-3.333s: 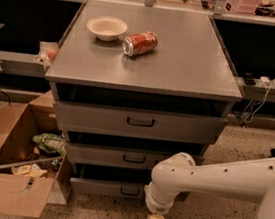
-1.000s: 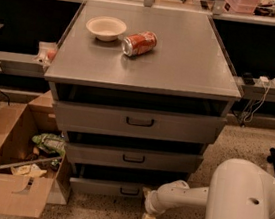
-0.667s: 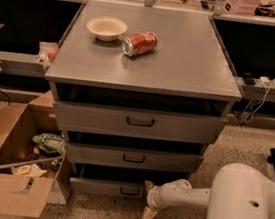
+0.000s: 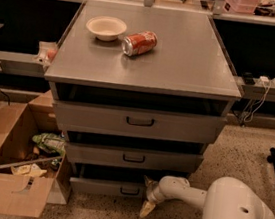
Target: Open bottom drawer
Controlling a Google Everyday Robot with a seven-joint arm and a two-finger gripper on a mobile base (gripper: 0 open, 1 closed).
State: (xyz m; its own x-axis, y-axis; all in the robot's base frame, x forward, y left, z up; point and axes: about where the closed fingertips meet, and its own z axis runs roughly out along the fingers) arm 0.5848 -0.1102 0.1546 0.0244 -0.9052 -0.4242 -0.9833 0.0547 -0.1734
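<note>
Your gripper (image 4: 146, 196) sits low against the bottom drawer (image 4: 98, 186), just right of its handle (image 4: 129, 191). Its fingers are spread apart and grip nothing.

Vantage: high and out front of the cabinet (image 4: 135, 124), peering down past the robot's own arm (image 4: 234, 215), which bulks up the lower right corner.
Facing: forward and down, square on to the drawer fronts; the tabletop (image 4: 184, 62) runs away toward the top edge.
Nearness: close, with the cabinet filling the middle and the cardboard box (image 4: 11, 185) squeezed in at the lower left.
End effector (image 4: 147, 196): low in frame, just right of the bottom drawer (image 4: 102, 186).
</note>
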